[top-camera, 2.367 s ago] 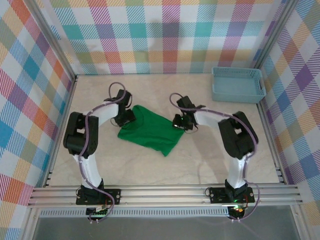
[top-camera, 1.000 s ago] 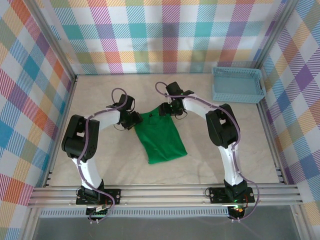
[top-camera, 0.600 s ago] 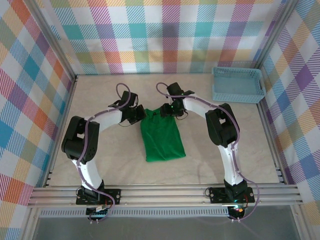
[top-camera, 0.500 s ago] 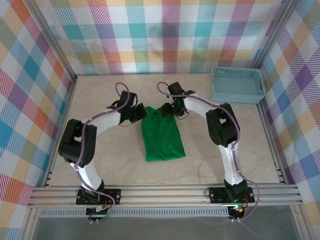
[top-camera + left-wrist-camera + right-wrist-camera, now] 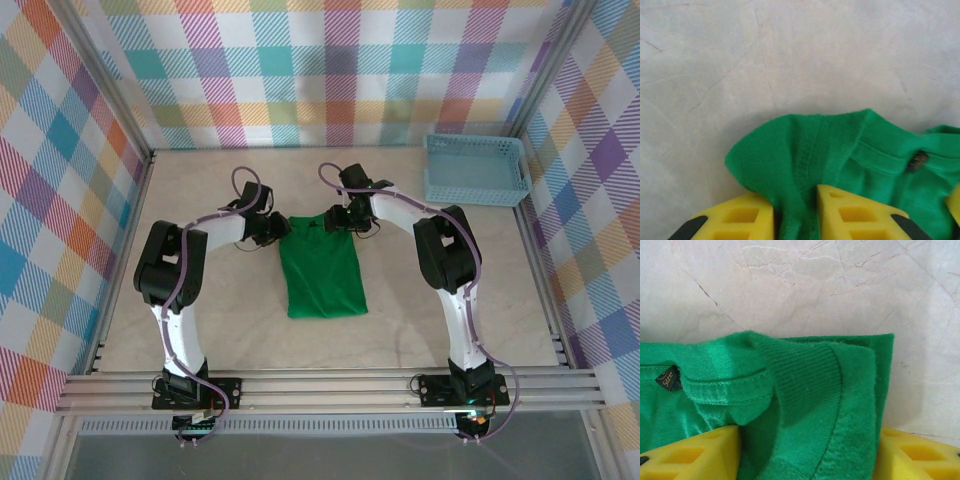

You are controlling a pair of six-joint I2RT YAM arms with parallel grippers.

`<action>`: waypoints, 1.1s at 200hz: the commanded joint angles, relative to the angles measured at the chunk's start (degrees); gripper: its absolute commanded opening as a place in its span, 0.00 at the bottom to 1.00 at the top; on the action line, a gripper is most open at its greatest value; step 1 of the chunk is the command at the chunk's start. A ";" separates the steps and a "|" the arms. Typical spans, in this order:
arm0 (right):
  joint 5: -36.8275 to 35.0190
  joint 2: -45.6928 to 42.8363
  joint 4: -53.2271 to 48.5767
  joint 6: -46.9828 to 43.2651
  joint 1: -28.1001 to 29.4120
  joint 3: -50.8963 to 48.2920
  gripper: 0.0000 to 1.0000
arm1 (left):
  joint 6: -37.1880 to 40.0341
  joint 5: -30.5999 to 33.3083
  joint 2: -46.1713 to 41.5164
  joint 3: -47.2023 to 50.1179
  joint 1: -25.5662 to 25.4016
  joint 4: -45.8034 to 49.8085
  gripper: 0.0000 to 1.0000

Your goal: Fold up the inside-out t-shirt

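Left gripper [image 5: 792, 202]: fingers stand narrow, with a raised fold of the green shirt [image 5: 322, 275] pinched between them and touching both. The grip is at the shirt's far left corner, as the top view has it.

Right gripper [image 5: 807, 440]: fingers set wider apart, open around the cloth at the ribbed collar [image 5: 810, 372]. This is the shirt's far right corner.

Shirt: lies flat on the tabletop [image 5: 220, 310], about mid-table between the two arms. It shows as a narrow oblong, long side running far to near. Its far edge is at the grippers and its near edge is free. A dark label [image 5: 668, 378] sits at the neck seam, left of the collar in the right wrist view.

Basket [image 5: 475, 170]: light blue, at the far right corner of the tabletop, well apart from the shirt.
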State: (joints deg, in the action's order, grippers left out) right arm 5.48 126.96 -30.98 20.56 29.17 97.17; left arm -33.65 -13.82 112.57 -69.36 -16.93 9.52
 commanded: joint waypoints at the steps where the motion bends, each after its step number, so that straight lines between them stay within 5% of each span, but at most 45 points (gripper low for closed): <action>1: 1.86 1.76 -1.49 2.00 0.08 -0.25 0.63 | -0.14 0.26 2.63 -2.24 0.36 2.70 0.33; 58: 6.58 3.28 0.22 3.76 0.54 -0.05 0.39 | -2.83 -7.36 7.31 -3.68 -0.38 -1.78 0.35; 108: 7.74 1.56 0.76 3.79 0.37 0.06 0.22 | -5.00 -13.39 6.61 -3.15 -0.30 -7.91 0.10; 127: 7.55 0.35 1.15 3.79 0.36 -0.67 0.18 | -5.57 -13.32 3.27 -0.81 -0.21 -10.53 0.00; 220: 16.74 -16.90 15.33 8.12 -3.94 -15.69 0.02 | -7.14 -8.63 -21.07 15.65 1.87 -19.03 0.00</action>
State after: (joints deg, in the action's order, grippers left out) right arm 17.52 115.15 -21.23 27.33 25.85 81.93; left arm -39.99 -23.97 96.25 -55.09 -15.81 -5.61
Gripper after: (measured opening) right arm 0.120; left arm 0.053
